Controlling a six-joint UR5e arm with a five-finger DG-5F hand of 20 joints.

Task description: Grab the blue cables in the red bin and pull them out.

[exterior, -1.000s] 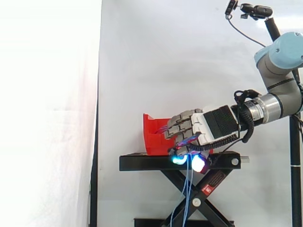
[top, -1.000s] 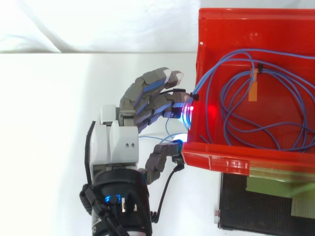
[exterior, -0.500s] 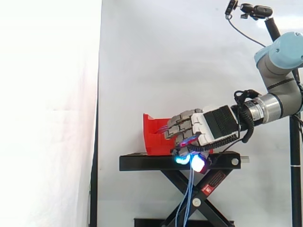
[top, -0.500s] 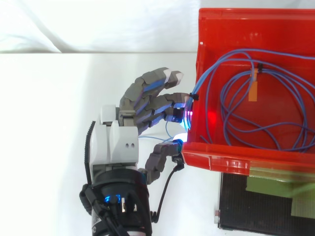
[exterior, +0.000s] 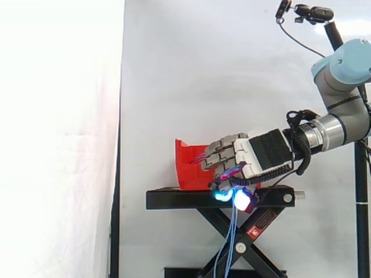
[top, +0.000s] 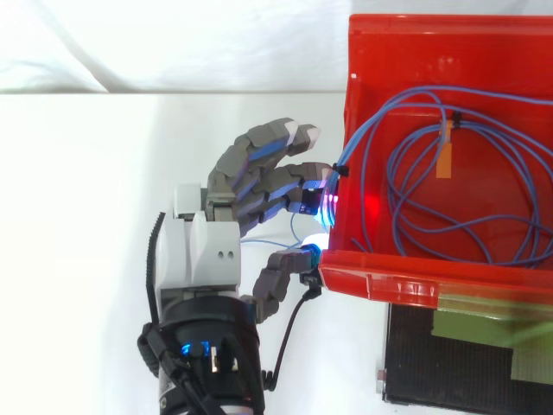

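A red bin (top: 389,281) holds a loose coil of thin blue cables (top: 449,216). My hand (top: 207,259) hovers just outside the bin's left wall with its fingers curled. Strands of the cables run over that wall at the fingertips (top: 324,201), which glow magenta and cyan. In the side view the hand (exterior: 255,153) is in front of the red bin (exterior: 188,168), and blue cables (exterior: 231,243) hang from its fingers down past the stand.
The bin sits on a black scissor stand (exterior: 174,200) before a white curtain. A black and green plate (top: 467,363) lies under the bin's near side. A camera on a pole (exterior: 313,13) stands at the upper right.
My hand has drawn back a few pixels from the bin wall. The hanging strands have shifted slightly below the hand.
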